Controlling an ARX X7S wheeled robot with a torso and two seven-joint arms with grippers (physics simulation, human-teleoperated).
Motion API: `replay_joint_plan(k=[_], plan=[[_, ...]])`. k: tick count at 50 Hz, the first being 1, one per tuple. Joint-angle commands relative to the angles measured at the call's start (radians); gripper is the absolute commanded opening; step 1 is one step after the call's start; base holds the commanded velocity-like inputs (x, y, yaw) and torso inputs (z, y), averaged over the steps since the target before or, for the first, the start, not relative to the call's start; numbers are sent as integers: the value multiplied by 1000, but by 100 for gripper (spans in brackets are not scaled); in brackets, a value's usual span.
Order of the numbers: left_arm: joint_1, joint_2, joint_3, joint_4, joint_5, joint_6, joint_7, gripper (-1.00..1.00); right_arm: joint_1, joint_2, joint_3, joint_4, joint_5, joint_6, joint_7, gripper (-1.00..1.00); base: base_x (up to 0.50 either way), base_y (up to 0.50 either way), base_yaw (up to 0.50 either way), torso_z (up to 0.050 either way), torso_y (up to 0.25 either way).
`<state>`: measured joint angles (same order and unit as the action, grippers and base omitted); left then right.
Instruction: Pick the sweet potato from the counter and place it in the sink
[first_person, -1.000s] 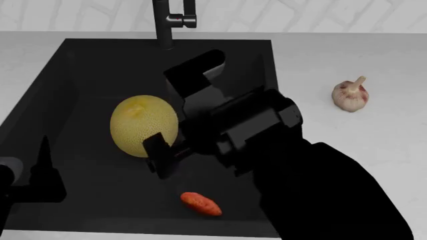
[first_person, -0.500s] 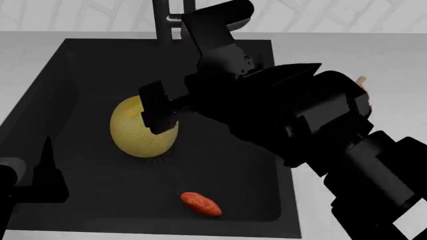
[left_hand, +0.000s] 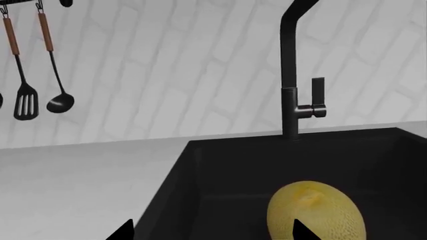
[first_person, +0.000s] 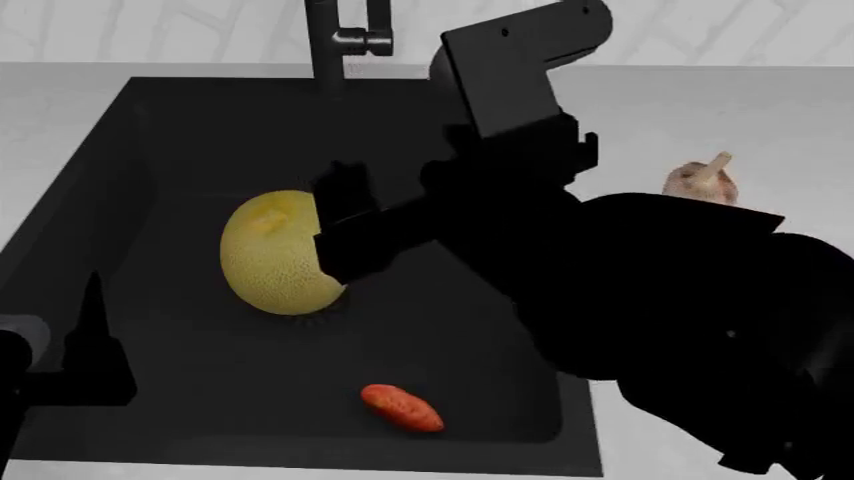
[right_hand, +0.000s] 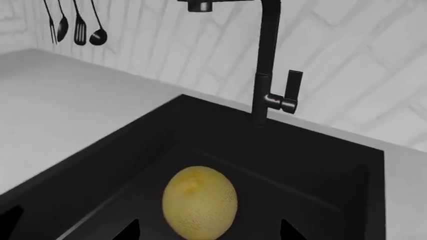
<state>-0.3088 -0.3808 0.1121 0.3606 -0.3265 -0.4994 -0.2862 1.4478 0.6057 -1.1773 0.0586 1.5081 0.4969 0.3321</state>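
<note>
The sweet potato, small and orange-red, lies on the floor of the black sink near its front wall; it shows in neither wrist view. My right gripper is open and empty, held above the basin beside the yellow melon, well above and behind the sweet potato. In the right wrist view its gripper has its fingertips wide apart, with the melon below. My left gripper is open and empty at the sink's front left; in the left wrist view its tips are wide apart.
The black faucet stands at the sink's back rim. A pale garlic bulb lies on the white counter right of the sink. My right arm covers the sink's right side. Utensils hang on the brick wall.
My right gripper has risen from low over the basin, near the sweet potato, to beside the melon, and the arm has swung up and right. The sweet potato has not moved.
</note>
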Motion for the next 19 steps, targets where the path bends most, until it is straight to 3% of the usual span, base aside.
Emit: replay_joint_plan(k=[1,19], plan=[[0,-4,2,8,-3,-5,-4,100,-34,103,28,-168,14,-26,86,100,0,0,0,0,0],[4,-7,10,6,0,2,-7,100,-153,366,92,-453,50,-131,194,100,0,0,0,0,0]])
